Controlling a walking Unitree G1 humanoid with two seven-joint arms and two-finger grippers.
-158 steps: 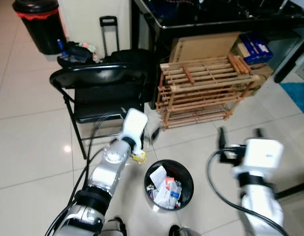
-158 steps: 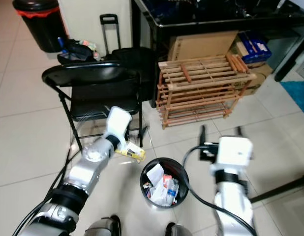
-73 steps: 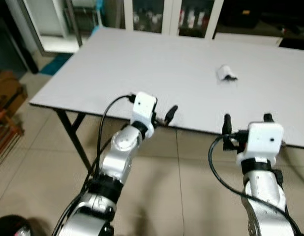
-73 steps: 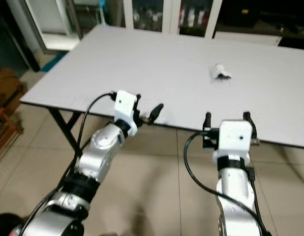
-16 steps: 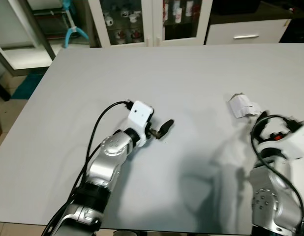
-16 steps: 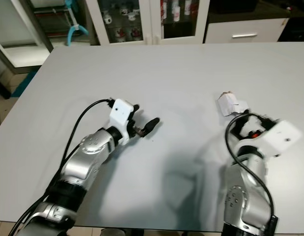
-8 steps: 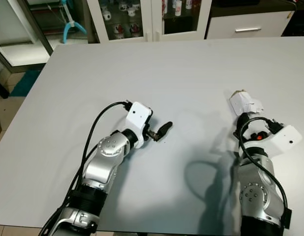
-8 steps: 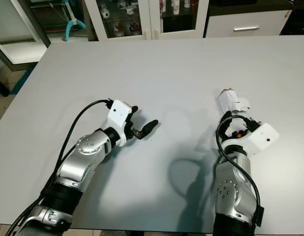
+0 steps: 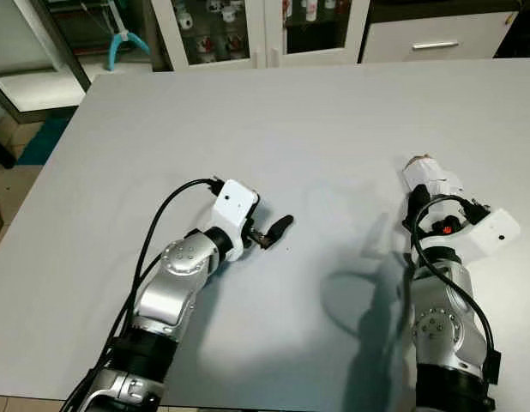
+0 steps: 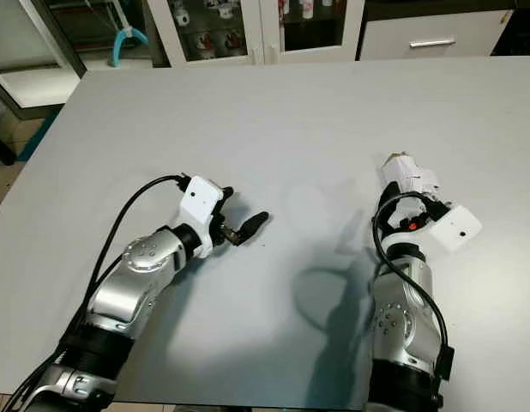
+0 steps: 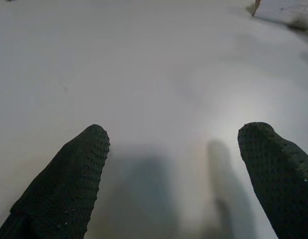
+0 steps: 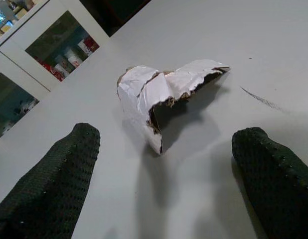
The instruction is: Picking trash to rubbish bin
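The right arm (image 9: 449,257) hides the near side of the torn paper (image 9: 426,177).

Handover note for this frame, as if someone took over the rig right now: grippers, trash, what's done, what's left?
Right gripper: open, low over the table, fingers either side of the torn white paper scrap, not yet touching it.
Left gripper: open, empty, idle above the table.
Done: the approach to the scrap; it lies ungrasped on the table.
Left: close on the scrap, lift it, carry it to the rubbish bin, and drop it in.
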